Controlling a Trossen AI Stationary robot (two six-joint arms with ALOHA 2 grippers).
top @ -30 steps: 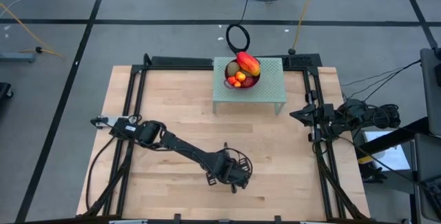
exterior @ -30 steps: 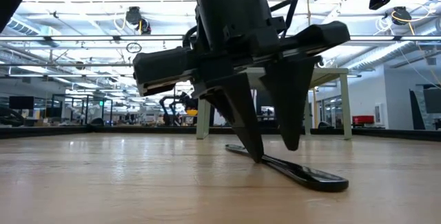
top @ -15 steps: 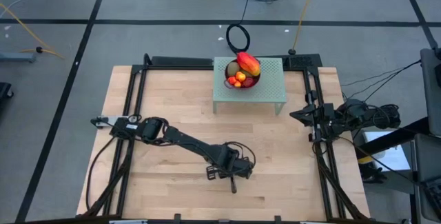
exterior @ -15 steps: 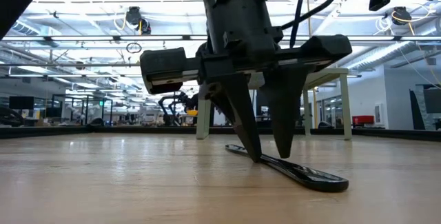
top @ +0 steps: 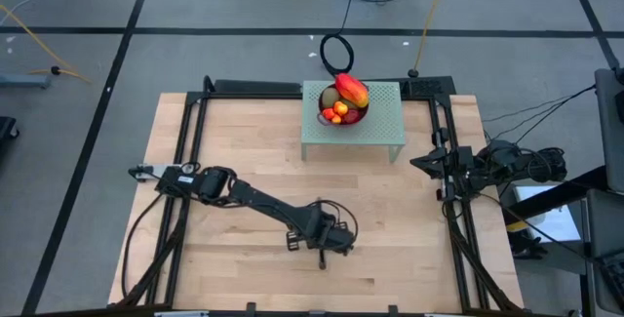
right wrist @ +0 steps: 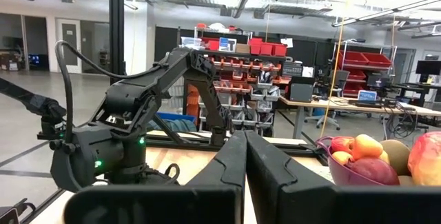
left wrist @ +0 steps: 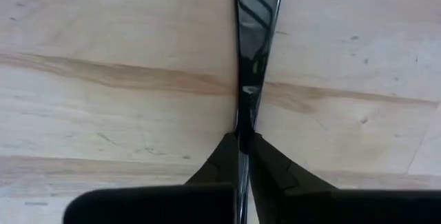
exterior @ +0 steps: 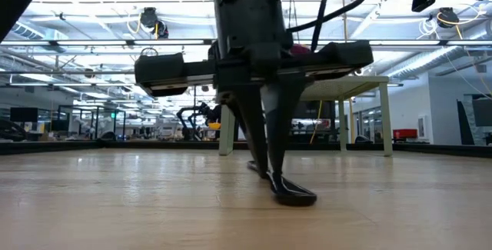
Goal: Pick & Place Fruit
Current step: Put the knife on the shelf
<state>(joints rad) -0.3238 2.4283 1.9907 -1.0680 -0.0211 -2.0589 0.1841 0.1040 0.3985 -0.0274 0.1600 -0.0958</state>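
Readable text: none could be made out in any view.
Arms and hands: no legible brand, label or number showed on them.
Surface: the wood carried no print or marking.
Room beyond: the red bins, the shelves and the screens were too small to read.

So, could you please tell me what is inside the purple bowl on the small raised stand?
The bowl holds fruit: a red-yellow mango on top, a kiwi, small orange pieces and dark red ones. Whatever lies beneath this pile is covered.
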